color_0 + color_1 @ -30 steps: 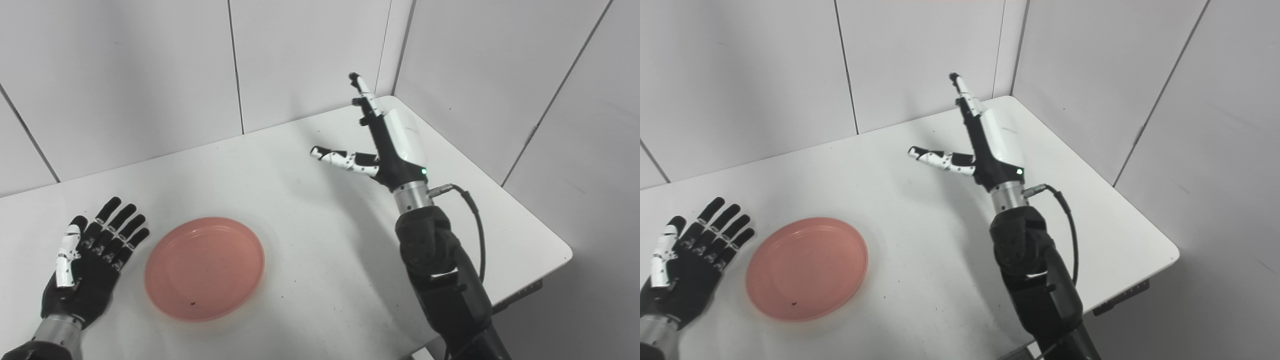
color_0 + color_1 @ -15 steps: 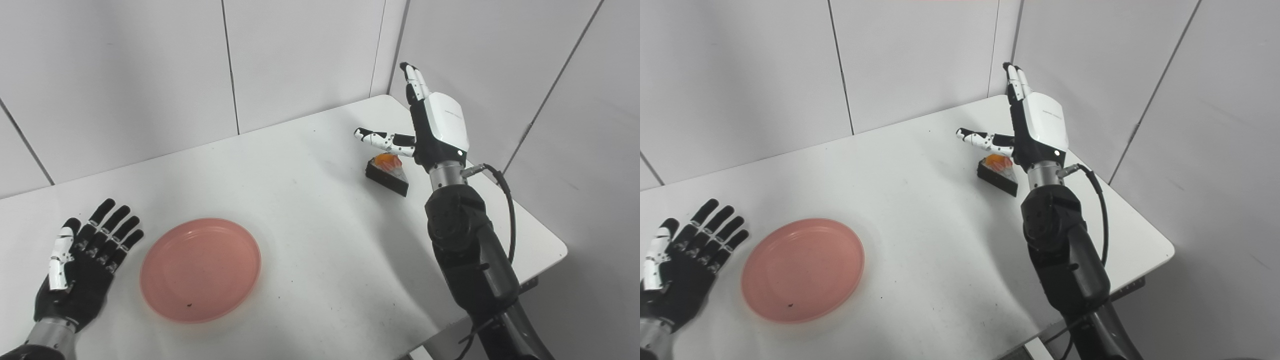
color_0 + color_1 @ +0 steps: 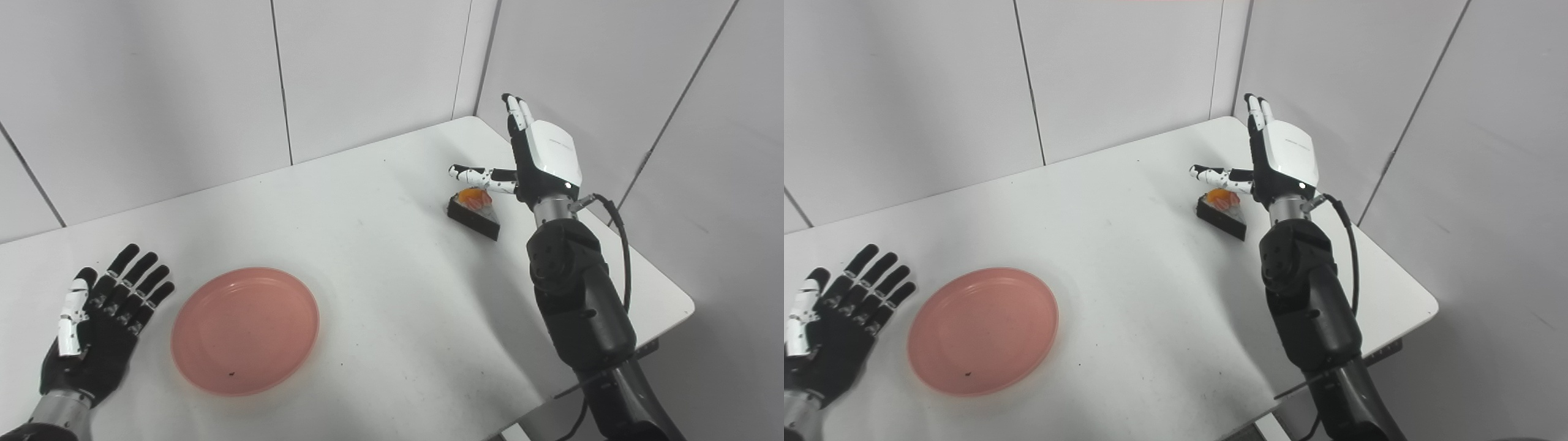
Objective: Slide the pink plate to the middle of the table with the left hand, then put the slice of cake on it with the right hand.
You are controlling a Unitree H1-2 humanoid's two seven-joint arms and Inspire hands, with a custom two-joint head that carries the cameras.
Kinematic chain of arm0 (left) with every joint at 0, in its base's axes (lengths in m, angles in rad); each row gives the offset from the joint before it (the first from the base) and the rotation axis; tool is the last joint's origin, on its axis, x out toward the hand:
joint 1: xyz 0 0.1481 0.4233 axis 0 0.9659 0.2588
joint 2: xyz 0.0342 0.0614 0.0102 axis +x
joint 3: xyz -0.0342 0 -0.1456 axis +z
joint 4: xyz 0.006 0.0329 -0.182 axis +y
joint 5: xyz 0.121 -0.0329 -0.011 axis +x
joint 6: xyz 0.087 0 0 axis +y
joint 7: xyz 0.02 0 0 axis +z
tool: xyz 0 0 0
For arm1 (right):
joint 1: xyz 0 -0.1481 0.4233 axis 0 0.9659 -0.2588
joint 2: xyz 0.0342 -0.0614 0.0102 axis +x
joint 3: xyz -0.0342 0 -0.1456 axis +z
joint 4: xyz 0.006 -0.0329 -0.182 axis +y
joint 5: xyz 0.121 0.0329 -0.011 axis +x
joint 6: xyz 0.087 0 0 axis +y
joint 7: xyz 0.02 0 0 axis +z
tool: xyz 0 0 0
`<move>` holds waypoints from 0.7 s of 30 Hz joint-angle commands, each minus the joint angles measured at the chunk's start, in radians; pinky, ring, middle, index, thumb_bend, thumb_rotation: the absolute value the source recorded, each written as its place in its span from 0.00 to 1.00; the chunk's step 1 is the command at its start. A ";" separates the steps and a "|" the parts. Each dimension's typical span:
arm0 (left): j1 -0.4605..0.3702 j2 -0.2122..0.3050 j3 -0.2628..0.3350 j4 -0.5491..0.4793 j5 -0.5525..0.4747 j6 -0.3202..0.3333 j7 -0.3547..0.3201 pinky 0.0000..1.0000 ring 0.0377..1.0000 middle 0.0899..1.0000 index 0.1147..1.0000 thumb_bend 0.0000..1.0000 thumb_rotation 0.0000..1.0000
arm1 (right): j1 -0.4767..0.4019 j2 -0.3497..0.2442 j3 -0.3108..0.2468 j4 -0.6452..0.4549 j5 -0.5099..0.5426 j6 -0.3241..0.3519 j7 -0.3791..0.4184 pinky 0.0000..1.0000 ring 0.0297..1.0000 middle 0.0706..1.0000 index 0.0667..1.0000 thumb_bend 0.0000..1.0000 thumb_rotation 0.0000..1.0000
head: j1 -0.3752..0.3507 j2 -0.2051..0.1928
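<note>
My table (image 3: pixel 380 257) carries the plate (image 3: pixel 245 331) just right of my left hand (image 3: pixel 98 331), which lies flat, palm up, fingers spread and empty. The cake (image 3: pixel 473 213) sits just below and left of my raised right hand (image 3: pixel 539 165), whose fingers are apart and hold nothing. I judge the cake step is in hand: next I must lower the right hand and close on the slice.

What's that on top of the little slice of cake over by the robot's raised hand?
An orange piece of topping sits on the slice of cake, whose side looks dark. The right hand is open just beside and above it, thumb stretched over it. What the topping is cannot be told.
</note>
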 commanded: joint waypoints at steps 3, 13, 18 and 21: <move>0.053 0.020 -0.001 0.052 0.025 0.051 0.031 0.87 0.87 0.87 0.85 0.41 1.00 | -0.052 -0.030 0.001 0.016 -0.028 0.003 0.018 0.60 0.87 0.99 0.98 0.93 0.61 | 0.002 0.003; 0.055 0.023 0.003 0.044 0.021 0.057 0.033 0.87 0.87 0.87 0.85 0.41 1.00 | -0.091 -0.047 0.036 0.140 -0.043 0.003 0.047 0.64 0.90 1.00 0.99 0.97 0.64 | 0.002 0.012; 0.058 0.023 0.002 0.035 0.023 0.060 0.034 0.87 0.87 0.87 0.85 0.41 1.00 | -0.106 -0.055 0.067 0.186 -0.040 0.002 0.046 0.63 0.89 0.99 0.98 0.97 0.63 | 0.003 0.013; 0.057 0.025 0.001 0.041 0.021 0.057 0.029 0.87 0.87 0.87 0.85 0.41 1.00 | -0.117 -0.055 0.084 0.213 -0.044 0.003 0.042 0.60 0.85 0.98 0.98 0.97 0.63 | 0.003 0.013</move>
